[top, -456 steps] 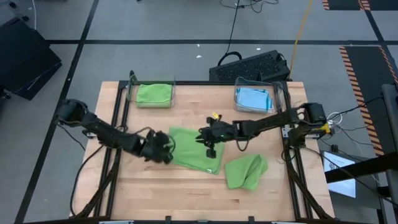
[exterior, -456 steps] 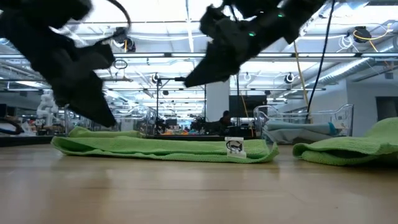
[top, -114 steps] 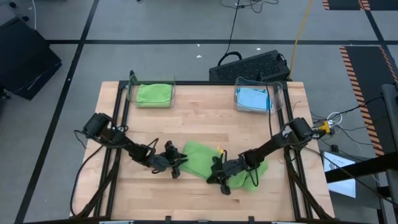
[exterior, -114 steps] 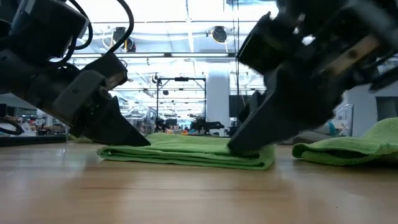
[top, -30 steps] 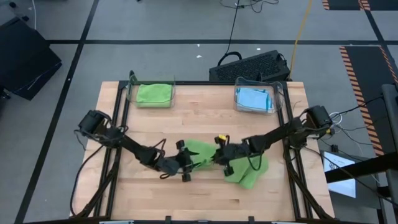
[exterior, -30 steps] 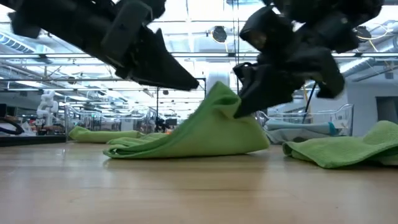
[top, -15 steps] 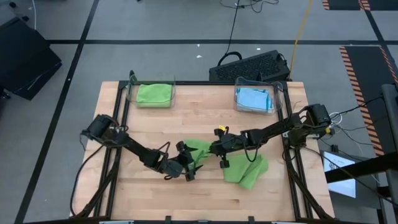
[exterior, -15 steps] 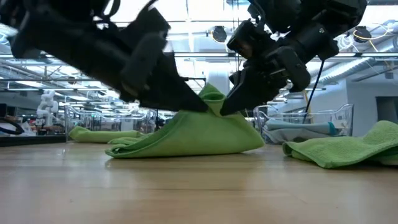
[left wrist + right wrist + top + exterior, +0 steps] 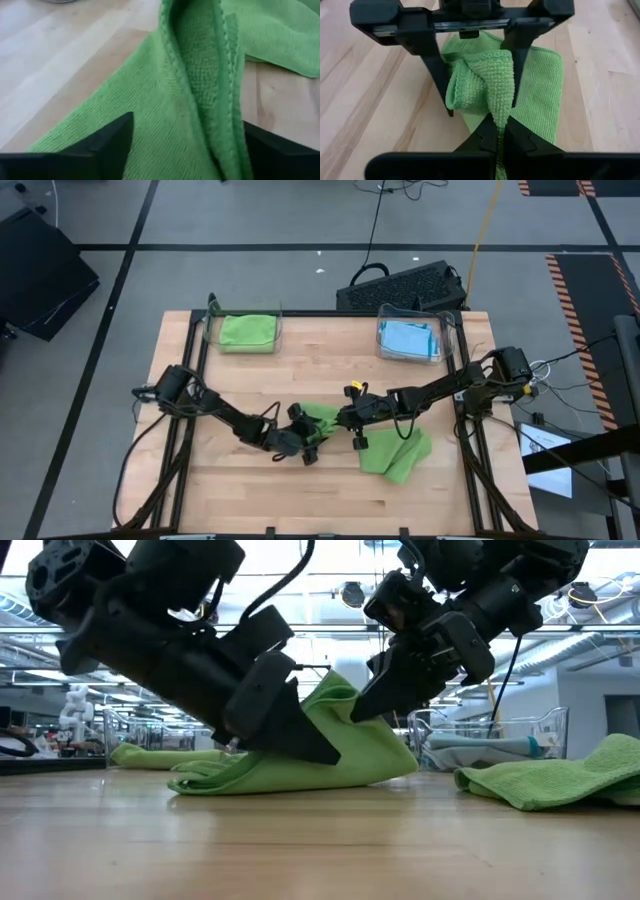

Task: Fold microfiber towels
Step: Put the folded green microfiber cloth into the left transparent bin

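Pinching the green towel [image 9: 350, 745], your right gripper [image 9: 499, 134] lifts its peak upward; left gripper [image 9: 300, 735] spread wide alongside.

This is a large open robotics lab or industrial workspace. The wooden counter [image 9: 250, 380] stands on grey floor marked with black tape lines and orange hazard stripes [image 9: 575, 280]. Behind it, ceiling pipes [image 9: 560, 650], strip lights and rows of workstations stretch away.

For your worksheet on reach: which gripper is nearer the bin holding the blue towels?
Right. The right gripper is at mid-table, below and left of the bin; the left gripper is farther left and nearer the front edge.
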